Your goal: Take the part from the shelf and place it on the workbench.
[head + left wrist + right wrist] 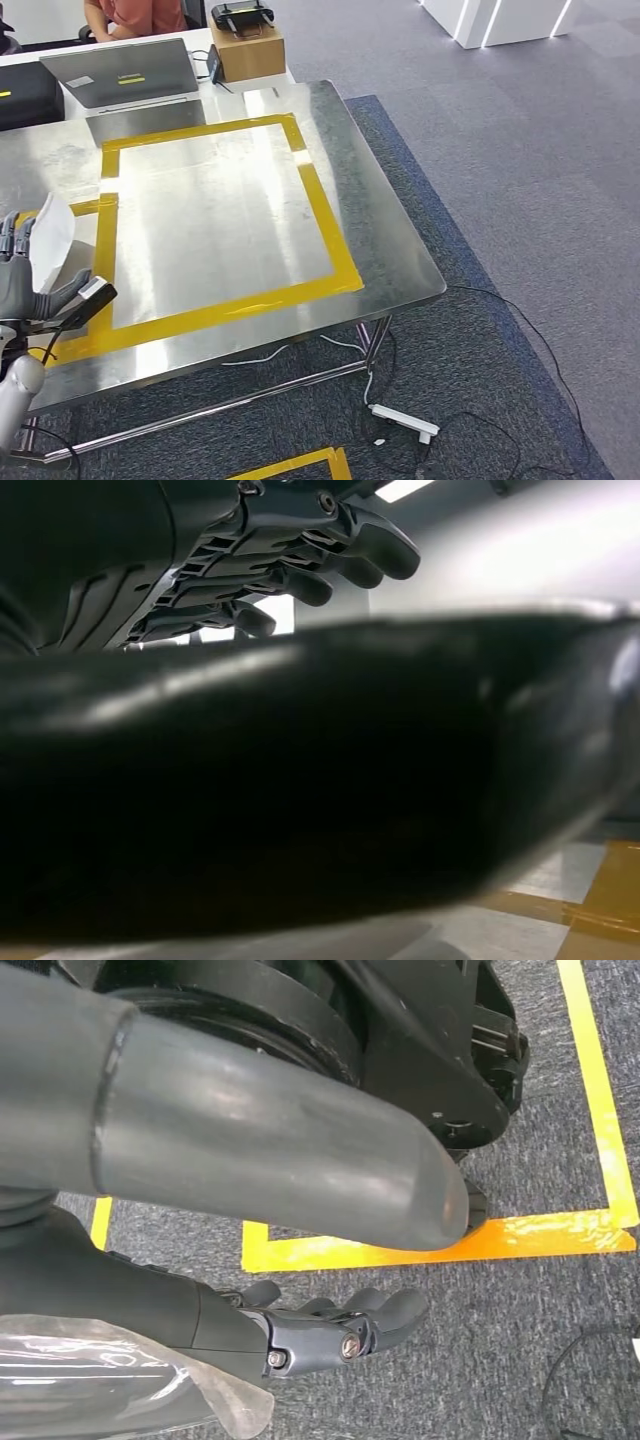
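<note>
My left hand [21, 285] is at the near left corner of the steel workbench [385, 235], just above its surface. At its wrist is a black camera [84, 299] with a white label at its end; my thumb lies along it. A white curved piece [51, 238] stands up behind the fingers. In the left wrist view my thumb is a blurred dark band below the fingers [317, 555]. A yellow tape rectangle [326, 218] marks the bench top. My right hand [324, 1330] hangs over the carpet, fingers straight and holding nothing.
At the back stand a grey laptop [124, 72], a black case [26, 95] and a cardboard box [247, 48] with a black device on it. A person [140, 15] sits behind them. A white power strip [404, 422] and cables lie under the bench, beside yellow floor tape [302, 465].
</note>
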{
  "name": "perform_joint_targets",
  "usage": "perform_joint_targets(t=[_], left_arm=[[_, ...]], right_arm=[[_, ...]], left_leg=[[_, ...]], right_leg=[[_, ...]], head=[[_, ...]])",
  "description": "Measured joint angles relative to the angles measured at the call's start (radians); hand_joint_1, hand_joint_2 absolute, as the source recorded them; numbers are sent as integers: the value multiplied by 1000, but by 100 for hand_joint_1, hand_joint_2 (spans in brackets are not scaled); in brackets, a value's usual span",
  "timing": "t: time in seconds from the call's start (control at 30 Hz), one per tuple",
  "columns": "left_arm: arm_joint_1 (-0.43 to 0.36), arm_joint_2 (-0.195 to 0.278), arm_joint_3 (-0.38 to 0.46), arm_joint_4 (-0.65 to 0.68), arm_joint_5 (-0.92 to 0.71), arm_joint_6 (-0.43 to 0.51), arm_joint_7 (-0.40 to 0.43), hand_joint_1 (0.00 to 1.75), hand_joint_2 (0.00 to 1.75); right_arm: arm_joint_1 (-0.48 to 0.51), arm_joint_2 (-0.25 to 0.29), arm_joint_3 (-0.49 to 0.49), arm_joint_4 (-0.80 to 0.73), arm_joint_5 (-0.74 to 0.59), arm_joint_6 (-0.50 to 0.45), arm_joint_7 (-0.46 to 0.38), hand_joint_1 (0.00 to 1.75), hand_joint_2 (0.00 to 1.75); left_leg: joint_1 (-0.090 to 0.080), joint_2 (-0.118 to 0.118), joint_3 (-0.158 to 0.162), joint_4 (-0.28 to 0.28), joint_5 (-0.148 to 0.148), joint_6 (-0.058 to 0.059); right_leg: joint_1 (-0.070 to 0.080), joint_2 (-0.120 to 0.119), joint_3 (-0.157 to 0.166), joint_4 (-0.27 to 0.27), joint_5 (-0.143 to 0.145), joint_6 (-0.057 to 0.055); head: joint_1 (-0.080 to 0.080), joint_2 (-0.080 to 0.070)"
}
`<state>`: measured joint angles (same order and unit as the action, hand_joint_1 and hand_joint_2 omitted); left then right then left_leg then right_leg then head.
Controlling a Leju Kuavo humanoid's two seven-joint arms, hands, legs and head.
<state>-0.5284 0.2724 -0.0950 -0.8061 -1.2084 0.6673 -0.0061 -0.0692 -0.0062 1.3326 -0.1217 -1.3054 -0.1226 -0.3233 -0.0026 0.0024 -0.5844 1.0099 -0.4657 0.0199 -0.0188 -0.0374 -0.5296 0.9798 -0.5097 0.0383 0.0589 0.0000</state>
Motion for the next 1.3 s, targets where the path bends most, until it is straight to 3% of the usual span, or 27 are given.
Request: perform_joint_targets(t=[0.57,0.73,0.8,0.87,0.93,0.97,1.0,1.03,1.07,1.1,1.17,1.23,1.3], left_arm=[[9,0,-11,-32,61,9,-34,0,0],[26,-1,-16,-64,72,7,-43,0,0],[29,-1,-17,-76,73,7,-43,0,0],[30,-2,-18,-85,75,7,-44,0,0],[35,-5,-19,-91,77,5,-45,0,0],[42,-8,-20,-95,78,4,-46,0,0],[48,-10,-22,-99,79,3,-47,0,0],[55,-11,-24,-103,80,3,-48,0,0],[61,-12,-26,-108,81,2,-49,0,0],[65,-13,-28,-113,83,2,-50,0,0],[74,-16,-30,-124,88,0,-51,0,0],[87,-17,-31,-134,92,0,-51,0,0],[102,-15,-31,-145,95,0,-51,0,0]], right_arm=[[0,-1,7,0,1,0,1,0,0],[0,-1,7,-1,1,3,5,0,0],[-1,-1,7,-1,1,3,6,0,0],[-2,-1,7,-1,1,3,6,0,0],[-1,-1,7,-1,0,3,8,0,0],[0,-1,7,-1,0,3,9,0,0],[1,-1,7,-1,0,3,10,0,0],[2,-1,7,-1,0,3,11,0,0],[3,-1,8,-1,0,3,12,0,0],[2,-1,8,-1,0,3,13,0,0],[1,-1,9,-1,0,3,16,0,0],[0,-1,11,-1,1,1,19,0,0],[0,0,15,-2,2,0,21,0,0]], left_leg=[[-6,0,0,2,-1,2],[-13,-1,-2,5,-5,11],[-11,-1,2,-1,-1,20],[-7,-1,6,-10,7,29],[-8,-1,5,-11,10,33],[-9,-2,4,-10,10,34],[-11,-3,3,-10,10,34],[-12,-5,3,-9,10,34],[-13,-6,3,-9,10,34],[-13,-8,2,-7,10,33],[-15,-11,-2,-4,11,27],[-14,-13,-7,-1,16,15],[-13,-15,-10,1,18,1]], right_leg=[[-5,0,0,-1,1,3],[-11,-2,2,-4,3,13],[-12,0,2,-3,-3,20],[-11,14,-23,51,-44,21],[-8,29,-85,183,-114,15],[-6,33,-117,251,-139,13],[-4,34,-138,290,-145,10],[-2,34,-141,294,-131,7],[0,35,-124,254,-98,2],[1,37,-92,186,-59,-4],[5,44,-25,62,-8,-14],[8,49,-3,23,-2,-17],[6,46,-8,15,6,-24]], head=[[0,0],[0,0],[0,0],[3,0],[7,0],[9,0],[9,0],[9,0],[9,0],[9,0],[8,0],[8,0],[8,0]])
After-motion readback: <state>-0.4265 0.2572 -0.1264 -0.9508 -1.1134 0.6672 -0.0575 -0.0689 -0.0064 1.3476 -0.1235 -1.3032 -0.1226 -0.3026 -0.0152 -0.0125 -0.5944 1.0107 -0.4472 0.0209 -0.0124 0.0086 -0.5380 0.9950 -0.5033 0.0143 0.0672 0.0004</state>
